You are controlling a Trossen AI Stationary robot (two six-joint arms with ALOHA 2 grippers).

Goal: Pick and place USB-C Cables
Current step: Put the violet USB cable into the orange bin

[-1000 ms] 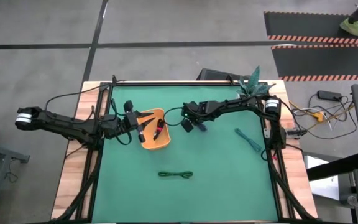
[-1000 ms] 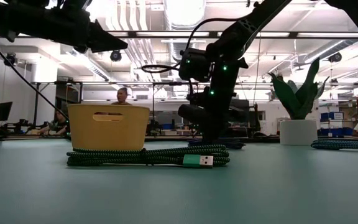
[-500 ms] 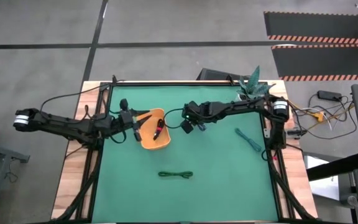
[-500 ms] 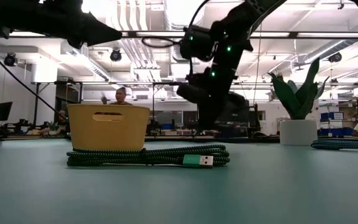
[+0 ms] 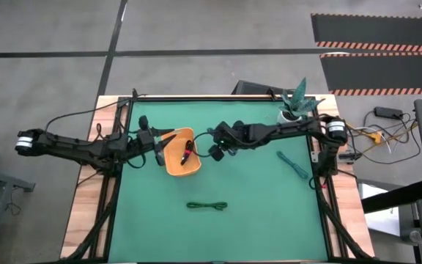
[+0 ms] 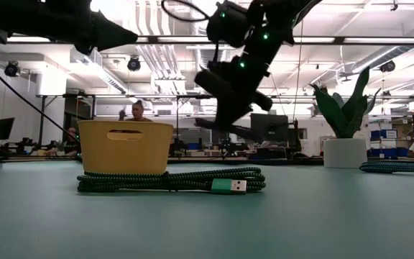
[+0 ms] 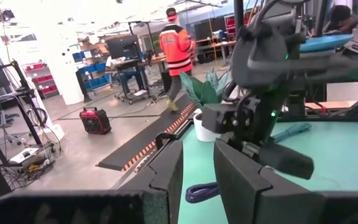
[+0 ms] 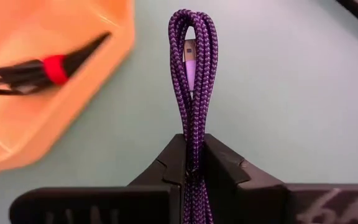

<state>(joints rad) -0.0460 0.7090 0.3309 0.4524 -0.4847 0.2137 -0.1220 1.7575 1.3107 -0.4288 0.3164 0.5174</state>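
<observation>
One purple cable (image 8: 193,81) sits pinched tight in the right hand (image 8: 192,163) near the orange tray (image 5: 173,163); next it probably needs carrying over and dropping in.

Right tool (image 5: 216,152): raised off the counter, fingers (image 8: 229,171) clamped on a purple cable (image 8: 193,93).
Left tool (image 5: 157,150): raised, arm outstretched, fingers (image 7: 244,180) slightly parted.
</observation>
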